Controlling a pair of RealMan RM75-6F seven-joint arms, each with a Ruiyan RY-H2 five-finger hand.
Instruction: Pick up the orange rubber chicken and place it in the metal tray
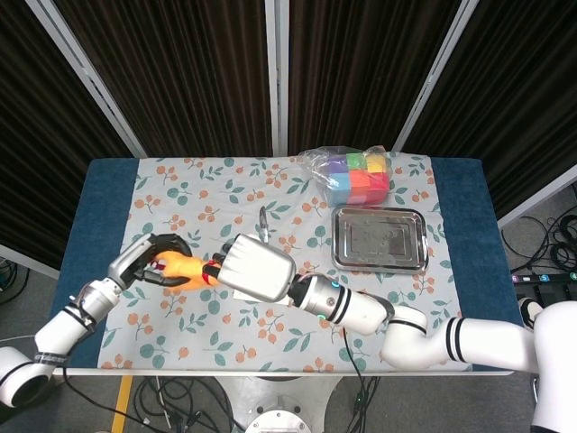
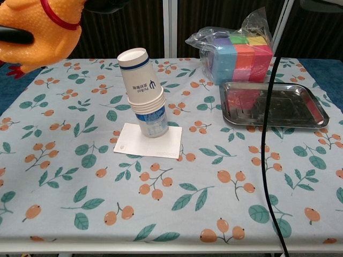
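The left hand had its fingers wrapped around the orange rubber chicken, and the right hand pressed against its far end. Carried toward the metal tray, well beyond both hands, it risked toppling the stacked paper cups.

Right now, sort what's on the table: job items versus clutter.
Job: chicken, held between the left hand and right hand; tray.
Clutter: cup stack, white card under it, bag of coloured blocks, black cable.
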